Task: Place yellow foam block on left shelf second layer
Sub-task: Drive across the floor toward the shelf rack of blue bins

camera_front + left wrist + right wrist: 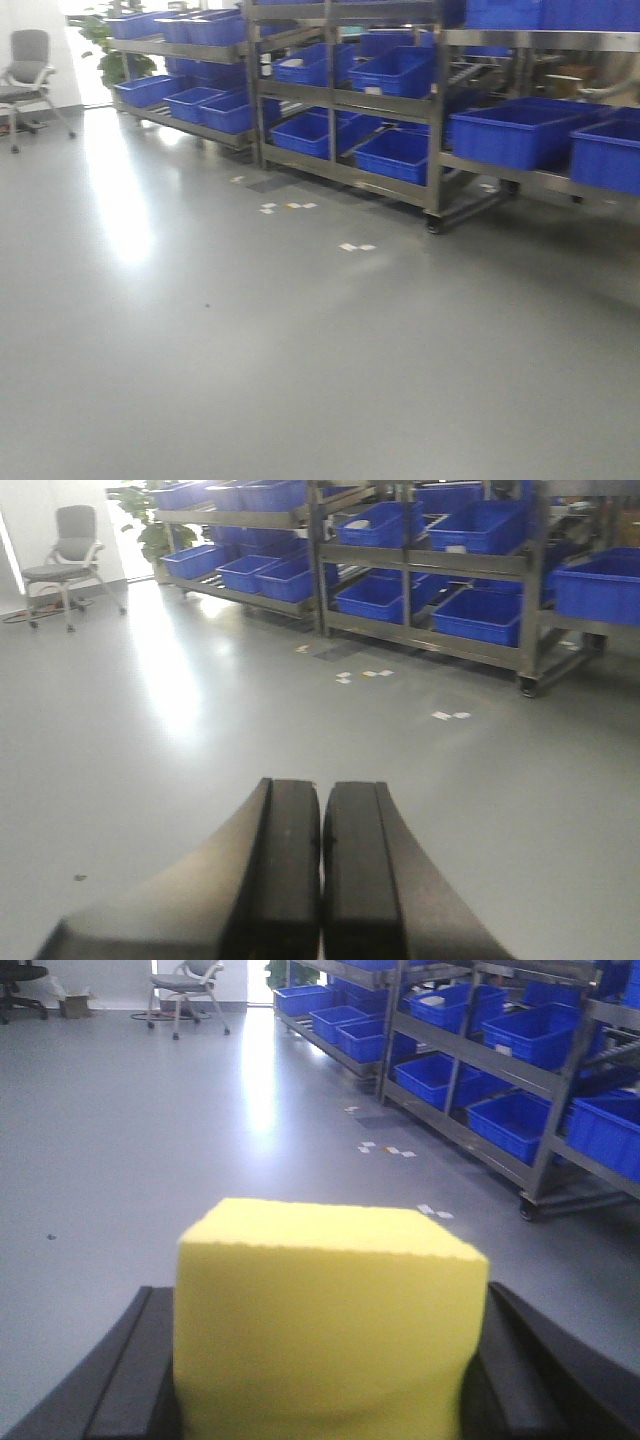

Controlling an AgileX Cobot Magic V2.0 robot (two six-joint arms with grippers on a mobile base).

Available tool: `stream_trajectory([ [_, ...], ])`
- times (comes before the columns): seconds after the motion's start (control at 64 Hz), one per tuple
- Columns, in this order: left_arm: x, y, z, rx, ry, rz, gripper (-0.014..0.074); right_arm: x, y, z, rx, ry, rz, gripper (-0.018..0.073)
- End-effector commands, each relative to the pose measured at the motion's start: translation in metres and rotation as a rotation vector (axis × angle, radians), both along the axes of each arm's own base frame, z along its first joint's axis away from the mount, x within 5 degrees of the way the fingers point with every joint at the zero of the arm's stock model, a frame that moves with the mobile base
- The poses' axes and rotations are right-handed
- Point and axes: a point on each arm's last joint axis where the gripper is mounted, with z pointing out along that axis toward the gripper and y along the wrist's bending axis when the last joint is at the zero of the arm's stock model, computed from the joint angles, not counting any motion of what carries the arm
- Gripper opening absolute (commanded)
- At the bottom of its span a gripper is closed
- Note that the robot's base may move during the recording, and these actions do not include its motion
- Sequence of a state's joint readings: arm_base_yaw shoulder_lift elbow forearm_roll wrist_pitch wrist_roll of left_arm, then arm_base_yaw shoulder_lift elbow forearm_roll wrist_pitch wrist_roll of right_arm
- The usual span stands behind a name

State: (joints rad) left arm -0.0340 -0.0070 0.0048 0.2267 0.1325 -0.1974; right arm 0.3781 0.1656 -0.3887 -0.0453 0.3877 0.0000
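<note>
We see the yellow foam block filling the near foreground of the right wrist view. It is a matte cube with faintly grainy faces and soft, slightly uneven edges. The right gripper pinches it, with one smooth, dark finger against its left face and the other against its right. The block sits between them, well apart from the shelving.

In the left wrist view we find the left gripper with nothing in it. Its two black, curved pads are pressed flat together, with only a thin seam between them.

Beyond both claws lies a glossy grey floor, smooth enough to carry a bright streak of reflected light on the left. A few small white squares lie on it near the racks.

Along the far side and to the right stand metal racks with straight uprights and flat tiers. They hold rectangular blue plastic bins with rimmed edges. At the far left we make out a grey office chair on castors, and a leafy green plant just beside the leftmost rack.
</note>
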Motion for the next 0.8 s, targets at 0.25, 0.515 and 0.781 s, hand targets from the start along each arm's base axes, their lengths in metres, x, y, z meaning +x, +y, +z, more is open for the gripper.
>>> stream_trajectory([
  [0.25, 0.0001, -0.0020, -0.0002, -0.008, -0.073, -0.023, 0.0136, -0.0004, -0.0003, 0.0174, 0.024, -0.105, -0.003, 0.0236],
  [0.515, 0.0001, -0.0020, -0.0002, -0.008, -0.073, -0.023, 0.0136, -0.0004, -0.0003, 0.0174, 0.024, -0.105, -0.003, 0.0236],
  [0.781, 0.0001, -0.0020, -0.0002, -0.008, -0.073, -0.023, 0.0136, -0.0004, -0.0003, 0.0174, 0.024, -0.105, -0.003, 0.0236],
])
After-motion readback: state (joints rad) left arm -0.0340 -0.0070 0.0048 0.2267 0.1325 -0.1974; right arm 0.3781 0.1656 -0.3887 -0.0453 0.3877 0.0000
